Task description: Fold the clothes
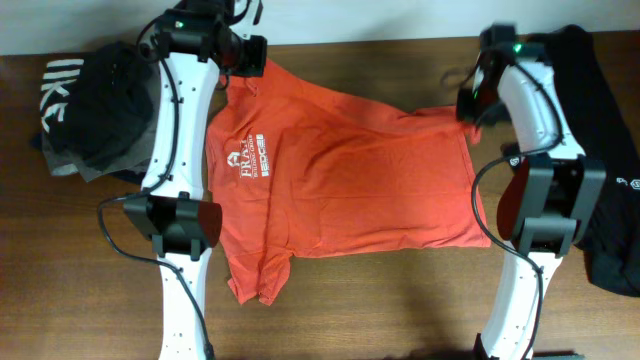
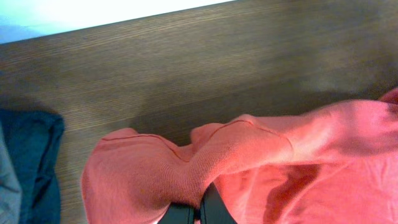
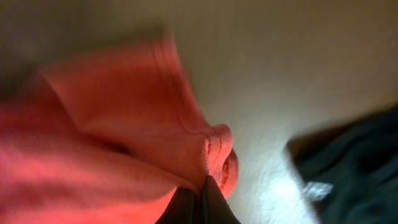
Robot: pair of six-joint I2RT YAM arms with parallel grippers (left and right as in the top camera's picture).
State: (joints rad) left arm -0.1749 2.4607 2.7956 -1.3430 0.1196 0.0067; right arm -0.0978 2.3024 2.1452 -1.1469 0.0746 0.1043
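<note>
Left pincer (image 1: pixel 248 62) is clamped on a bunched edge of the red-orange T-shirt (image 1: pixel 340 170); right pincer (image 1: pixel 470 108) grips another edge. One dark garment heap (image 1: pixel 90 105) lies beside the left arm and one black garment (image 1: pixel 600 150) beside the right. The single shirt lies spread and wrinkled on the worktop (image 1: pixel 380 310), white lettering (image 1: pixel 245 160) up.

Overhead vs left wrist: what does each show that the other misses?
Overhead only: the whole T-shirt spread flat, its white lettering, the right gripper at the shirt's other end, and black clothing beside that arm. Left wrist only: a close view of a hemmed edge bunched in the shut left gripper. Both: the T-shirt, the wooden table and a dark garment at left.
</note>
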